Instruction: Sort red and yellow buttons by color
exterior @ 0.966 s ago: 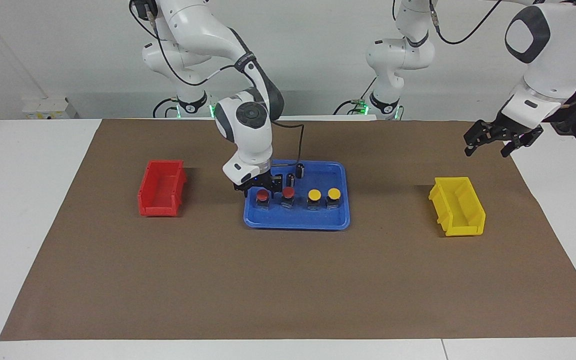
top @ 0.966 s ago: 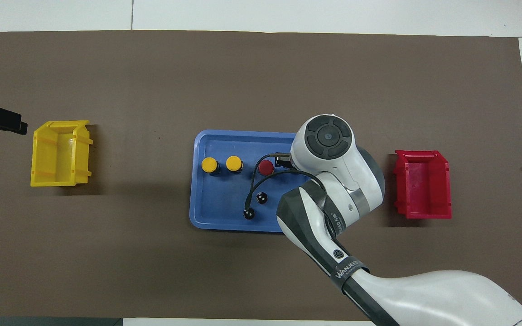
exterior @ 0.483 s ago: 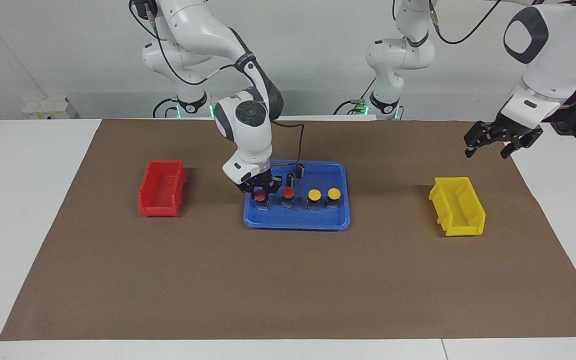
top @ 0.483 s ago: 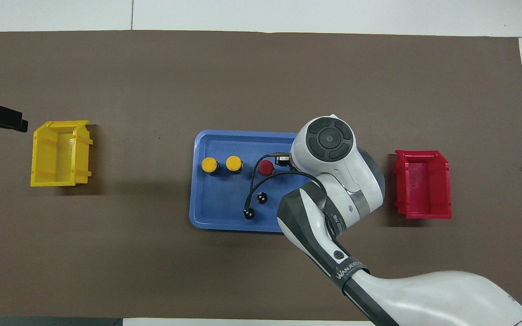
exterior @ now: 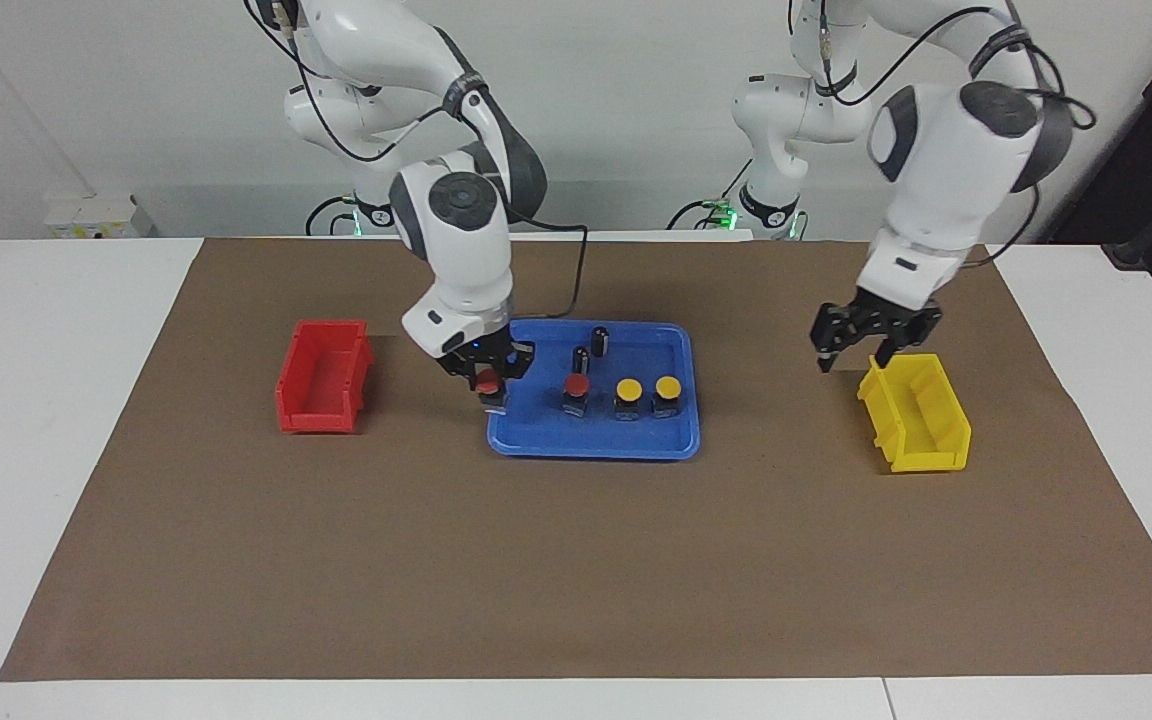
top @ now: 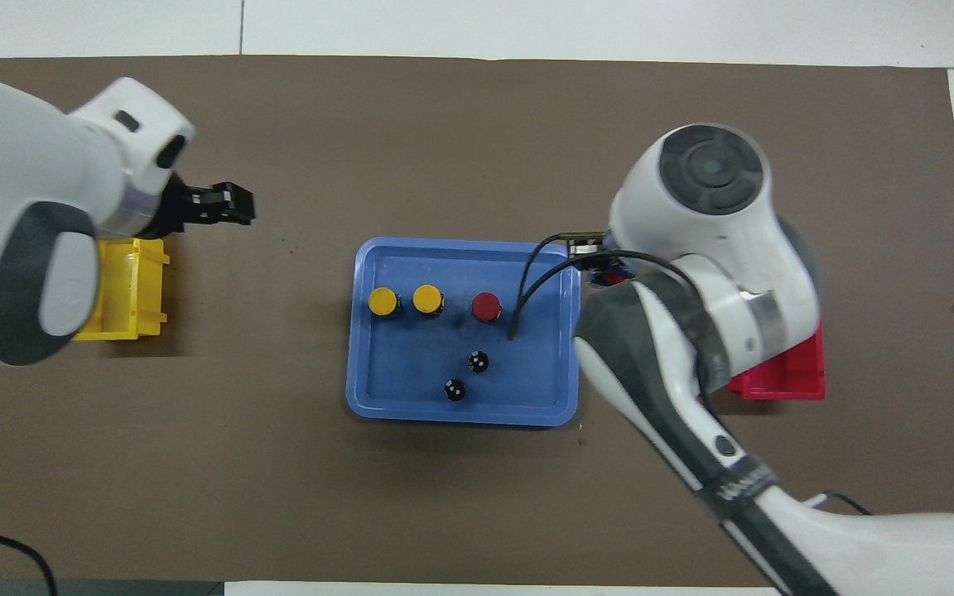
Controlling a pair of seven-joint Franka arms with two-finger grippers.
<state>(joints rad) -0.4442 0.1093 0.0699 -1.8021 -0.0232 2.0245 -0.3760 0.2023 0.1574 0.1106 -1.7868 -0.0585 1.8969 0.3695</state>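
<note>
One red button left blue tray; three remain.

A plain pale grey wall runs along the robots' end of the white table. A matte brown paper sheet covers most of the tabletop (its white margins stay bare). Soft, even lighting casts faint shadows.

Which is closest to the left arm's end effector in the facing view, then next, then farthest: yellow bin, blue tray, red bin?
From the left end effector:
1. Yellow bin, just below it, at the left arm's end.
2. Blue tray, mid-table.
3. Red bin, at the right arm's end.
</note>
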